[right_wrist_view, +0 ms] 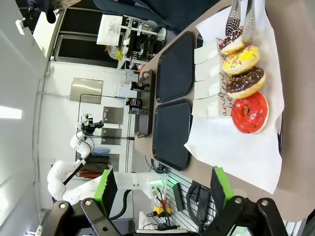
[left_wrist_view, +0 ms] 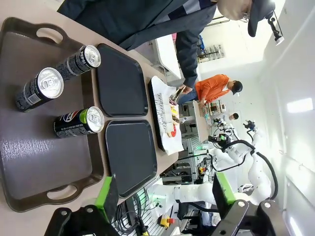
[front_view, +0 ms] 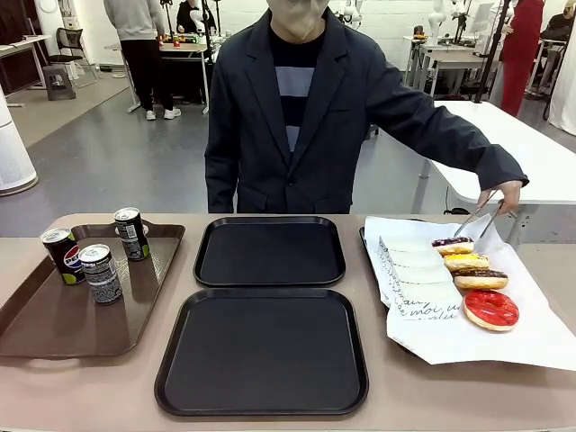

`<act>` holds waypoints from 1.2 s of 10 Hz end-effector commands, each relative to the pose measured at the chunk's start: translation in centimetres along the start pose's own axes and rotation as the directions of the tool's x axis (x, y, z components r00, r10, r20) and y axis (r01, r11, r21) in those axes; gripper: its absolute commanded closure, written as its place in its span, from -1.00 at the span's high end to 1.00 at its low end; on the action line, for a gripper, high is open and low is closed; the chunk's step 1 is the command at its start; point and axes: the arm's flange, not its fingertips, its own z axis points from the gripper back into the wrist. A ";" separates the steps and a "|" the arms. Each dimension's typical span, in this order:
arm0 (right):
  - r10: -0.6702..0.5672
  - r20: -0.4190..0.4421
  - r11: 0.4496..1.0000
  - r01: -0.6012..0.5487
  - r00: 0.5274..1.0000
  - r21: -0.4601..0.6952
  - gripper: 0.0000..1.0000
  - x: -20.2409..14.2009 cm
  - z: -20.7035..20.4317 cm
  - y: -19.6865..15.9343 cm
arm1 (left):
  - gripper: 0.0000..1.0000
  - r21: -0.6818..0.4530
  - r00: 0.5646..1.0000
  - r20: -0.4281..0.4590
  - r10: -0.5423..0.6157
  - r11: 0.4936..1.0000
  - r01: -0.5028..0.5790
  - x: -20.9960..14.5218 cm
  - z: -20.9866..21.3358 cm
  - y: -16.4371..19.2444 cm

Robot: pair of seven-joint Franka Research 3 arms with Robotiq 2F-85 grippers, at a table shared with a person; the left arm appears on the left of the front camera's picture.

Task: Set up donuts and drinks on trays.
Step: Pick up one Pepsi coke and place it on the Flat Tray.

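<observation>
Two black trays lie bare in the middle of the table, one far (front_view: 270,251) and one near (front_view: 263,351). Three cans stand on a brown tray (front_view: 54,315) at the left: a Pepsi can (front_view: 61,256) and two dark cans (front_view: 101,274) (front_view: 132,234). Several donuts beside white sleeves lie in a row on white paper at the right, among them a yellow donut (front_view: 465,263), a chocolate donut (front_view: 481,280) and a red donut (front_view: 490,310). My left gripper (left_wrist_view: 165,191) hangs open high to the side of the brown tray (left_wrist_view: 29,157). My right gripper (right_wrist_view: 162,186) is open to the right of the donuts.
The person stands at the far side, one hand (front_view: 504,193) holding metal tongs (front_view: 475,219) just above the farthest donut (front_view: 453,245). The white paper (front_view: 504,346) overhangs a dark tray at the table's right end. A white table stands behind at the right.
</observation>
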 end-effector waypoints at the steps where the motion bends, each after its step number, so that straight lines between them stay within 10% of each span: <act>1: 0.015 0.005 1.000 -0.015 1.000 0.015 1.00 0.0 0.1 -0.1 | 1.00 0.110 0.997 -0.048 -0.056 0.992 0.061 0.1 -1.3 -2.5; 5: 0.015 0.005 1.000 -0.015 1.000 0.015 1.00 0.0 0.1 -0.1 | 1.00 0.396 0.962 -0.252 -0.109 0.895 0.205 1.5 -7.5 -10.8; 8: 0.015 0.005 1.000 -0.015 1.000 0.015 1.00 0.0 0.1 -0.1 | 1.00 0.759 0.944 -0.320 -0.074 0.577 0.303 0.2 -14.9 -11.4; 12: 0.015 0.005 1.000 -0.015 1.000 0.015 1.00 0.0 0.1 -0.1 | 1.00 0.861 0.955 -0.290 -0.058 0.420 0.287 -0.4 -23.3 -8.3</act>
